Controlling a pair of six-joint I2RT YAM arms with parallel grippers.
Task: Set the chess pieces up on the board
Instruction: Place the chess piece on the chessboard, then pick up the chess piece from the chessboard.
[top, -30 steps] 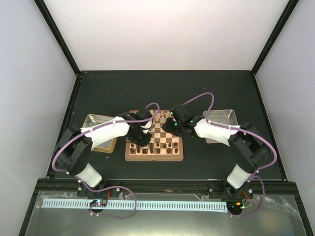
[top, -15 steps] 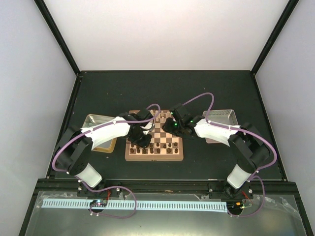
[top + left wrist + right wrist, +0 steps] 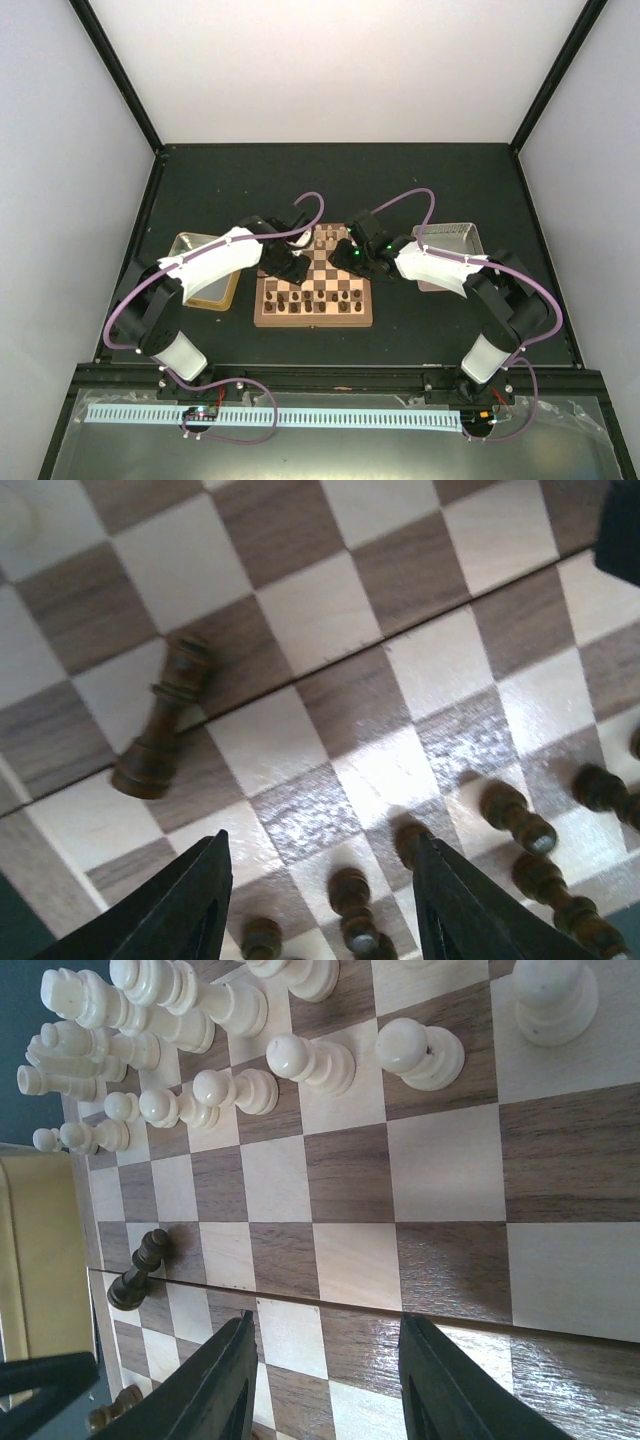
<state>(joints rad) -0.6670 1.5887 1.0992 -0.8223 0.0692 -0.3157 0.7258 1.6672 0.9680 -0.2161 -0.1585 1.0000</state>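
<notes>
Pulling back from where it sat a second ago, the left gripper point(image 3: 288, 264) now hangs over the far-left part of the board point(image 3: 315, 320), its white forearm swung out toward the gold-rimmed tray point(image 3: 190, 248) and its purple cable point(image 3: 305, 205) looped higher than before. That leaves the board's left squares, covered in the earlier top view, open to sight. The right gripper point(image 3: 352, 256) has not shifted in that time and sits over the board's far-right part, with the grey box point(image 3: 455, 236) just beyond its arm. From the left wrist, the left gripper point(image 3: 320, 845) has its jaws spread wide with nothing held between them – both black fingers point(image 3: 190, 905) frame checks with dark chessmen on them. A dark piece point(image 3: 160, 725) lies on its side on the board, up and to the left of those fingers and clear of them. A row of dark chessmen point(image 3: 515, 820) stands upright along the lower edge of that view. From the right wrist, the right gripper point(image 3: 328, 1325) is likewise spread wide and empty above open squares. The same toppled dark piece point(image 3: 138, 1272) shows near the board's edge, and the cream pieces point(image 3: 290, 1060) stand in two rows at the top – one of them point(image 3: 552, 995) set apart from the others at the right
</notes>
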